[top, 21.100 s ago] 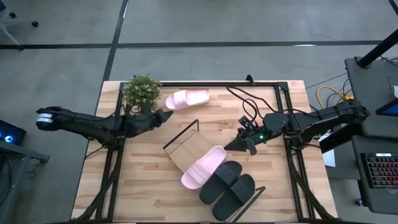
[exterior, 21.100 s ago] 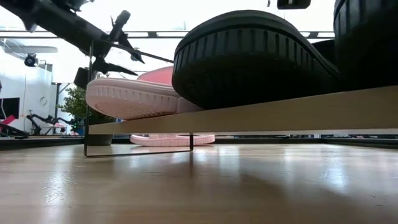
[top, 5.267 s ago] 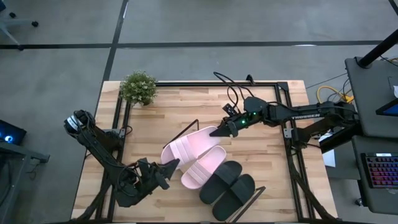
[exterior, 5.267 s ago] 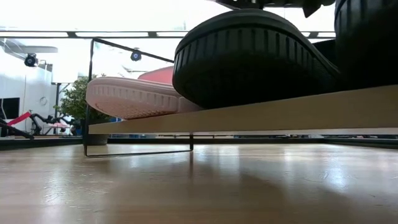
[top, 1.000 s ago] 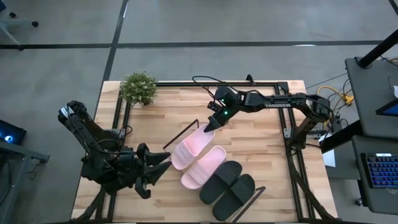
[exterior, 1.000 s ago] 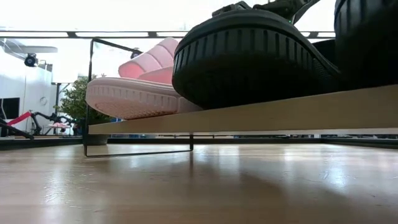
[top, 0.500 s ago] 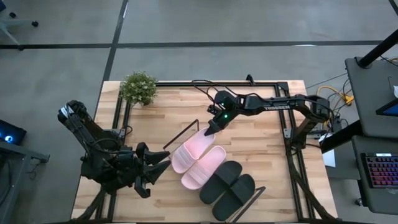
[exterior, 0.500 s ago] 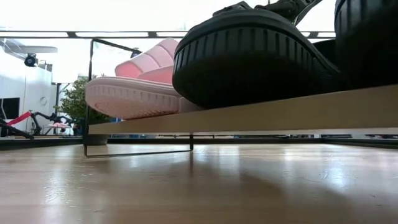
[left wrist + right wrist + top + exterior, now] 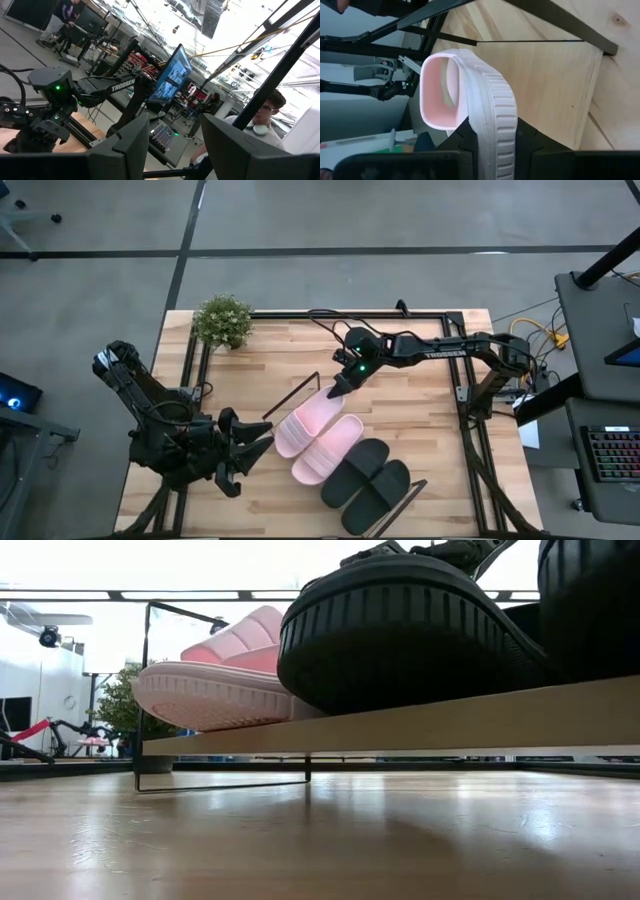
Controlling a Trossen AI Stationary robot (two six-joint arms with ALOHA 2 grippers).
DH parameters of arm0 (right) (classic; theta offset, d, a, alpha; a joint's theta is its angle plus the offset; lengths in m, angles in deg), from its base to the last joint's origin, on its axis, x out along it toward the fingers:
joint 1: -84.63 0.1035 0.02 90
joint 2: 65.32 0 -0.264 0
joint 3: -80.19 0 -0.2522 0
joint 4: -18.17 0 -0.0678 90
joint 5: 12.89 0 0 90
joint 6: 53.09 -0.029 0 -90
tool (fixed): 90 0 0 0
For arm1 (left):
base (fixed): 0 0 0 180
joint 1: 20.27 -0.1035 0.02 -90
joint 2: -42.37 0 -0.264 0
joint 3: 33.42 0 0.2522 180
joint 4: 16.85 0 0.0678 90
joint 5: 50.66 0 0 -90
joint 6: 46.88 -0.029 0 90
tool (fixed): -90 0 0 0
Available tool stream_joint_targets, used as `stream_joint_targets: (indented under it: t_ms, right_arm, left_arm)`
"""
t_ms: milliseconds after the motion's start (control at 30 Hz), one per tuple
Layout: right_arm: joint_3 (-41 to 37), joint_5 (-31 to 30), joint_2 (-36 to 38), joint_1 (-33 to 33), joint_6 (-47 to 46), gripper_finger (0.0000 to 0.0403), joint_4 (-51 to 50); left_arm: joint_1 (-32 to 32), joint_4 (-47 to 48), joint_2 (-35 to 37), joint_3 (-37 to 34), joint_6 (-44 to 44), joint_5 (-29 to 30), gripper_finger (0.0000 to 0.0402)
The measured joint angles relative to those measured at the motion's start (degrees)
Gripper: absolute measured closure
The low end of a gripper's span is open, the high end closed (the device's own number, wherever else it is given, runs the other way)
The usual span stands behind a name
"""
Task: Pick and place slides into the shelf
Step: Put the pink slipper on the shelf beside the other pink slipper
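Observation:
A pale pink slide (image 9: 303, 420) lies slanted over the far end of the shelf (image 9: 283, 432), a light-wood board with a black wire end frame (image 9: 292, 394). My right gripper (image 9: 336, 387) is shut on that slide's far end. Beside it on the board lie a second pink slide (image 9: 326, 450) and two black slides (image 9: 372, 475). In the low view the black sole (image 9: 400, 630) and the pink sole (image 9: 205, 695) rest on the board (image 9: 450, 720). My left gripper (image 9: 252, 450) stands open near the table's near left, pointing level to the right, apart from the slides. My right gripper pinches the pink slide's sole (image 9: 492, 131) at its end between its two fingers (image 9: 464, 142). It comes from the far right, slanting down. The slide is face up, its strap loop (image 9: 442, 87) on top. Whether its lower end rests on the board I cannot tell.
A potted plant (image 9: 223, 321) stands at the table's far left corner. Black cables (image 9: 385, 335) trail along the right arm. Bare wood lies to the right of the shelf. Beyond the table the left wrist view shows a monitor (image 9: 172, 75) and a person (image 9: 265, 112).

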Motion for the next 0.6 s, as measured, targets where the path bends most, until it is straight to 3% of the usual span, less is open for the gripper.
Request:
stream_joint_targets:
  t_ms: [600]
  right_arm:
    - [-0.24, 3.15, -7.48, 0.09, -3.57, 0.0348, 7.06]
  left_arm:
    - [0.00, 0.01, 0.15, 0.00, 0.00, 0.13, 0.0235]
